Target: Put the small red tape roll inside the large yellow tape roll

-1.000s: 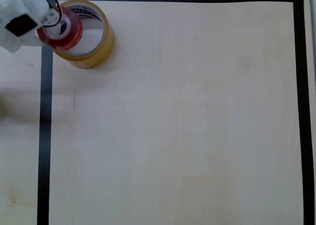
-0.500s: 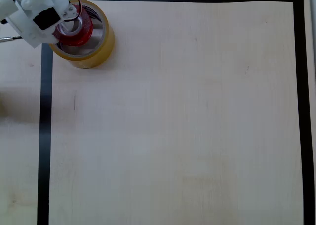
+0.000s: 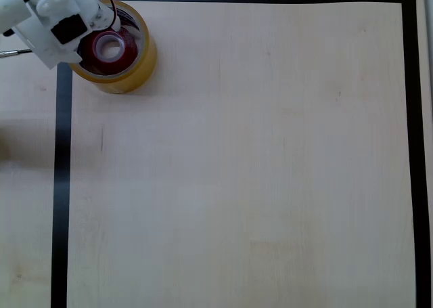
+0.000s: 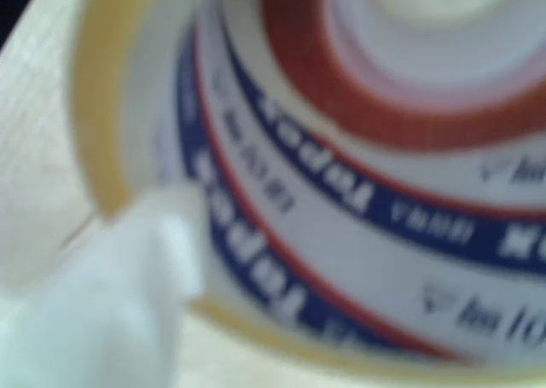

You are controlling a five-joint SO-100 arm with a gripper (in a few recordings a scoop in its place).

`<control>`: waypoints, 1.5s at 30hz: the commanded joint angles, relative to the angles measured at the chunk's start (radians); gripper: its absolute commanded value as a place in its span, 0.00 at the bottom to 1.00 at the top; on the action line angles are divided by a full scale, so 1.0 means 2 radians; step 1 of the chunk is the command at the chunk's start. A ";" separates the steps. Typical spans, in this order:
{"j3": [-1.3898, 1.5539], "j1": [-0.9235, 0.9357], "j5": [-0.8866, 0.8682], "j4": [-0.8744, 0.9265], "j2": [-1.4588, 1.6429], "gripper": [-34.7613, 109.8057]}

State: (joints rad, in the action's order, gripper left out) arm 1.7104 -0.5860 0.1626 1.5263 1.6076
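Small red tape roll (image 3: 109, 49) sits inside centre hole of large yellow tape roll (image 3: 139, 68), top-left corner of surface (image 3: 237, 159), just within black tape border (image 3: 62, 186). Placement looks done; only retreat of arm seems left. Claw (image 3: 101, 20) hovers over yellow roll's upper-left rim, overhead view. Wrist view: blurred white finger (image 4: 128, 294) beside printed core, red ring beyond. Claw opening: cannot tell; appears to hold nothing, red roll lying apart from it.
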 commanded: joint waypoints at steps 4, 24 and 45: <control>-0.069 0.066 0.021 0.054 0.187 0.43; 0.359 0.309 -0.023 -0.104 0.725 0.30; 0.651 0.291 -0.064 -0.153 0.864 0.24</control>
State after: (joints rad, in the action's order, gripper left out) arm 3.0204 -0.0123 0.0353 1.1934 3.3211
